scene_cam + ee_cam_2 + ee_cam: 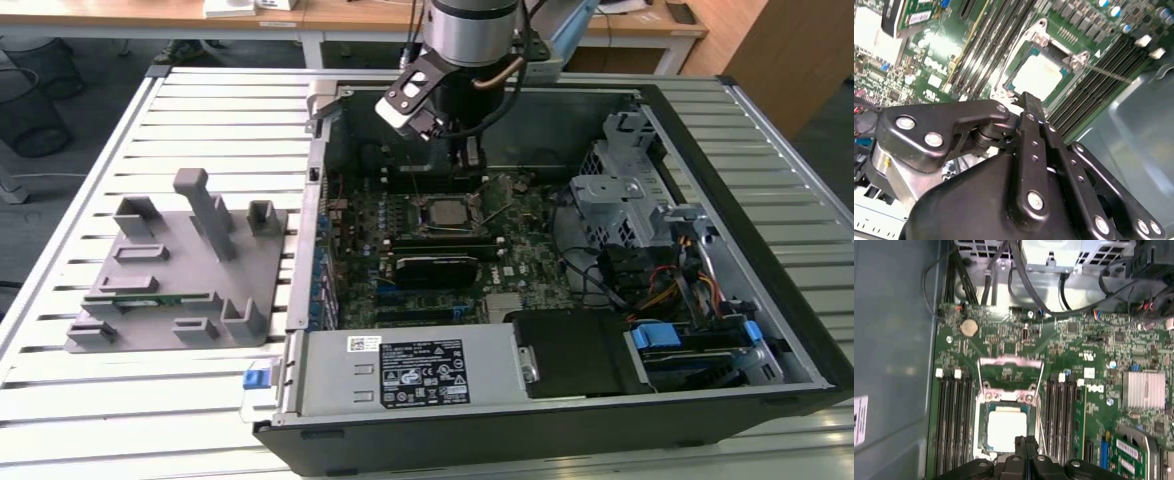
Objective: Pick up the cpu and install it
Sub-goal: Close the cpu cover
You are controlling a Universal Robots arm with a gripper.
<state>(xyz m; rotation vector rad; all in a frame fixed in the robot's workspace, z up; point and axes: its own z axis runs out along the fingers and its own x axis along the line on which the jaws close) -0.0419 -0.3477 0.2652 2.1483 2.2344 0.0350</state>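
Cpu seated in the motherboard socket, with the closed, empty gripper poised close above it.

In the exterior view the gripper hangs inside the open computer case, near its far wall. The cpu lies flat on the motherboard, just beside and below the fingertips. Both wrist views show the two fingers pressed together with nothing between them, their tips over one edge of the cpu. Its pale silver top faces up inside the socket frame. The hinged load plate is folded back from the socket, and memory slots run along either side. A grey fixture sits on the slatted table at the exterior view's left.
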